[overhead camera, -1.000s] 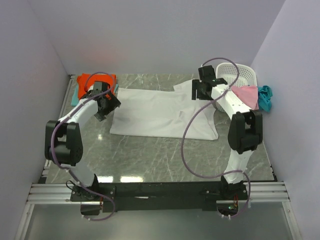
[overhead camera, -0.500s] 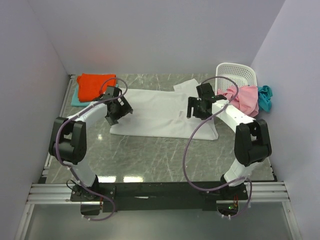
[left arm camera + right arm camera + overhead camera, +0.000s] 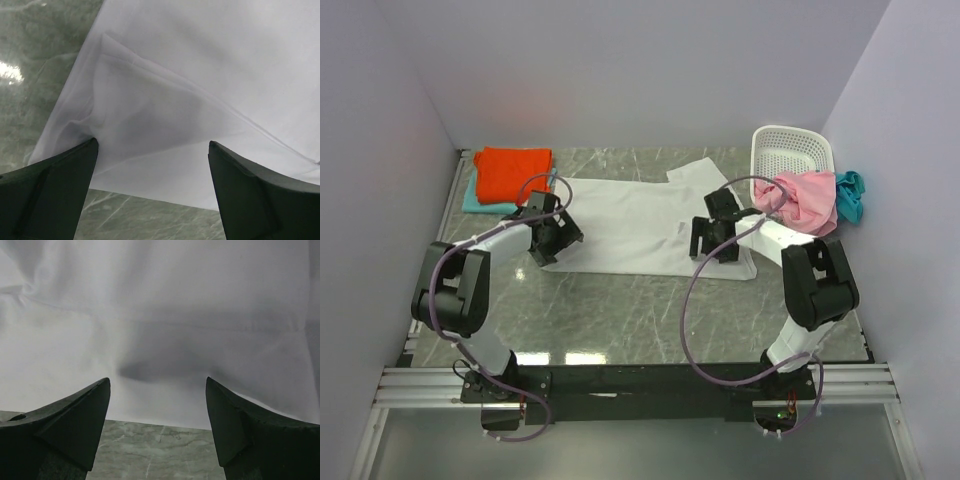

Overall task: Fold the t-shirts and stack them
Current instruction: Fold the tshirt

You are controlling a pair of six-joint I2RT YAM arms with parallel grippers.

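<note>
White t-shirt (image 3: 200, 60) beneath wide-open left gripper (image 3: 152, 142)

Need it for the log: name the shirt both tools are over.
The large white t-shirt, spread flat mid-table. Orange-red and aqua shirts lie stacked far left; pink and teal sit by the basket.

Left of the white t-shirt (image 3: 640, 225), we see only a sliver of the aqua shirt (image 3: 470, 200) under the orange-red shirt (image 3: 512, 172). Right of it, the pink shirt (image 3: 807, 197) covers part of the teal-blue shirt (image 3: 851, 191).
</note>
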